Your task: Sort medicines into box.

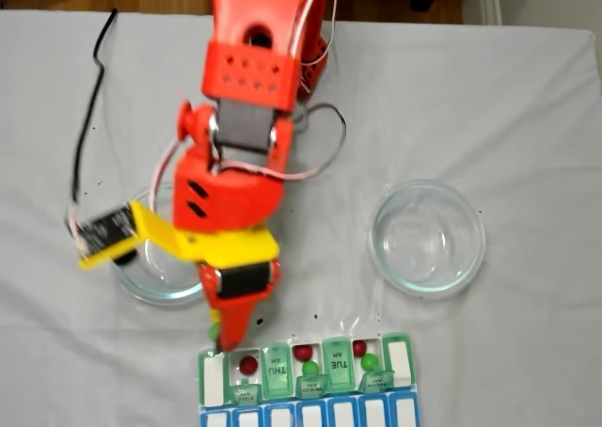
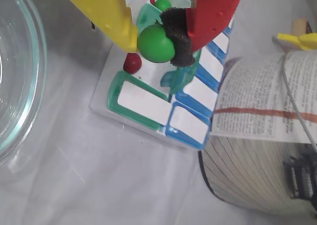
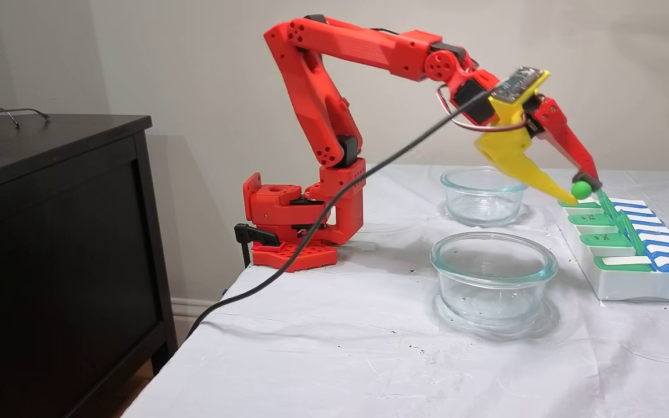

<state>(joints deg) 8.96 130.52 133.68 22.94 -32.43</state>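
My gripper (image 2: 156, 44) is shut on a bright green medicine ball (image 2: 155, 42), pinched between the yellow finger and the red finger's black pad. In a fixed view from above, the gripper (image 1: 222, 335) hangs over the left end of the box (image 1: 400, 361). Open compartments there hold dark red medicines (image 1: 248, 364) (image 1: 303, 353) and a green one (image 1: 370, 362). The wrist view shows a red medicine (image 2: 132, 63) in the box (image 2: 141, 98) just below the held ball. From the side, the gripper (image 3: 582, 188) holds the ball just above the box (image 3: 630, 287).
Two clear glass dishes stand on the white cloth: one (image 1: 428, 237) right of the arm, one (image 1: 150, 276) partly under it. A stack of printed paper (image 2: 262, 150) lies against the box. A black cable (image 1: 89, 117) runs across the left side. A dark cabinet (image 3: 50, 232) stands beside the table.
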